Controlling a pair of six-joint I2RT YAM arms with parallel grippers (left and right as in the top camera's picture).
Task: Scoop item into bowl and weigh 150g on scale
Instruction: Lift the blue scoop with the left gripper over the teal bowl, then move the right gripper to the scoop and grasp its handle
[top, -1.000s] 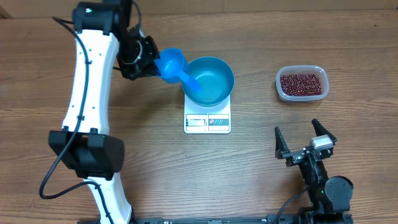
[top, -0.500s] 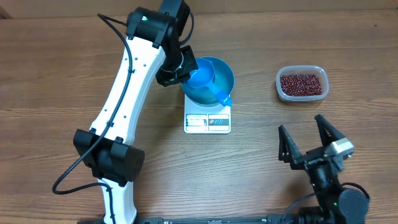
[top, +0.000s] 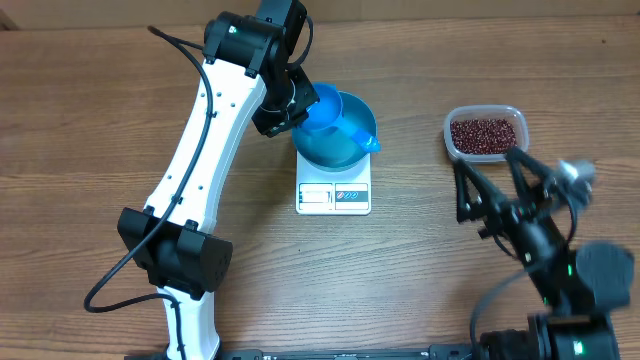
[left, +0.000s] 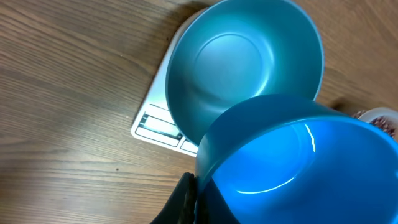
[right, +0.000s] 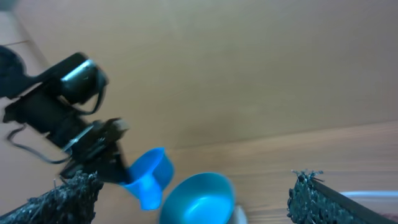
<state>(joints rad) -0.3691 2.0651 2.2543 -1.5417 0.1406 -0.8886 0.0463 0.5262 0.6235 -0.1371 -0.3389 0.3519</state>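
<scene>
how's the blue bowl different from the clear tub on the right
The bowl is round and opaque blue; the tub is a clear rounded rectangle. The bowl is empty, while the tub holds the red-brown beans. The bowl sits on the white scale; the tub rests directly on the table. Both are open-topped containers.

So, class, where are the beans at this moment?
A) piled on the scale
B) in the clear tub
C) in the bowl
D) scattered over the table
B: the beans sit in the tub, and the bowl on the scale is bare inside.
</scene>
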